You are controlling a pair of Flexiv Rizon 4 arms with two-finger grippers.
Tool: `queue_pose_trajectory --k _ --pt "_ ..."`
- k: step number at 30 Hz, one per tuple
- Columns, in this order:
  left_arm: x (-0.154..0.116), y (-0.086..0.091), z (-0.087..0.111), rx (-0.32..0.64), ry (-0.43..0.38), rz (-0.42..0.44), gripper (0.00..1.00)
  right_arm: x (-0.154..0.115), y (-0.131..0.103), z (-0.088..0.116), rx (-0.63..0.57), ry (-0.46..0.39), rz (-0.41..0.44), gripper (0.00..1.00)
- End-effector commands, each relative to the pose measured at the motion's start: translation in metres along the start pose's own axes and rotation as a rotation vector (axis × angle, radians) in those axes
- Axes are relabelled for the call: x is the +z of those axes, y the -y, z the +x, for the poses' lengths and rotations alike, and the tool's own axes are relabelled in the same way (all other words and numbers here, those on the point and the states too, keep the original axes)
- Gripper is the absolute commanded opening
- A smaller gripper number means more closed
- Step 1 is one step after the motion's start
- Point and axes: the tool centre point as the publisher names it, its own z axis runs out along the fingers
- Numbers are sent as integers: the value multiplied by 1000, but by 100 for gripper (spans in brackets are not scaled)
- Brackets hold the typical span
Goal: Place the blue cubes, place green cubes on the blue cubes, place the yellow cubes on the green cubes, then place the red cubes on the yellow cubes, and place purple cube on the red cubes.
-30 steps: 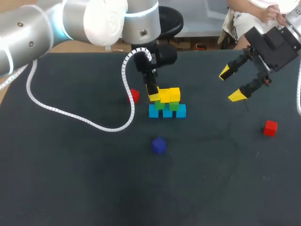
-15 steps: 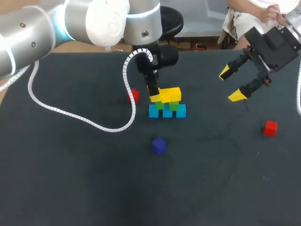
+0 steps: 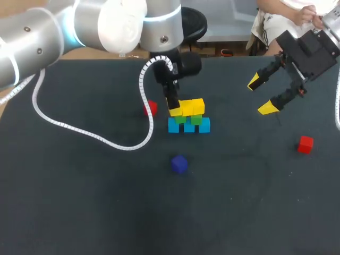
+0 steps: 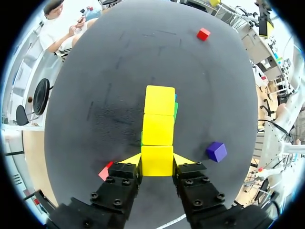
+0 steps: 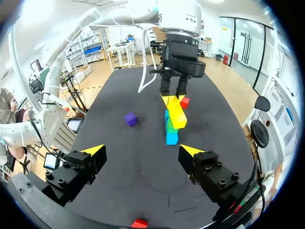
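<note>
While the left gripper pinched the yellow cube above the green cubes, squaring it flush seemed key; the right gripper gaped empty.

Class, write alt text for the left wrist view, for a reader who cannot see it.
The left jaws are shut on a yellow cube, in line with two more yellow cubes ahead. A purple cube sits beside them on the dark table; one red cube peeks out by the jaws, another red cube lies far ahead.

A dark grey, matte table with faint scuff marks fills the view.
</note>
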Motion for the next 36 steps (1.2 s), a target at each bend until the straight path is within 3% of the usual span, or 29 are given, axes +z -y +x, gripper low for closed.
queue_pose_trajectory --k 1,36 --pt "-2 -3 -1 3 -4 2 0 0 0 0 -1 1 0 100" --pt "7 0 -1 -11 12 20 0 0 0 0 -1 1 0 100"
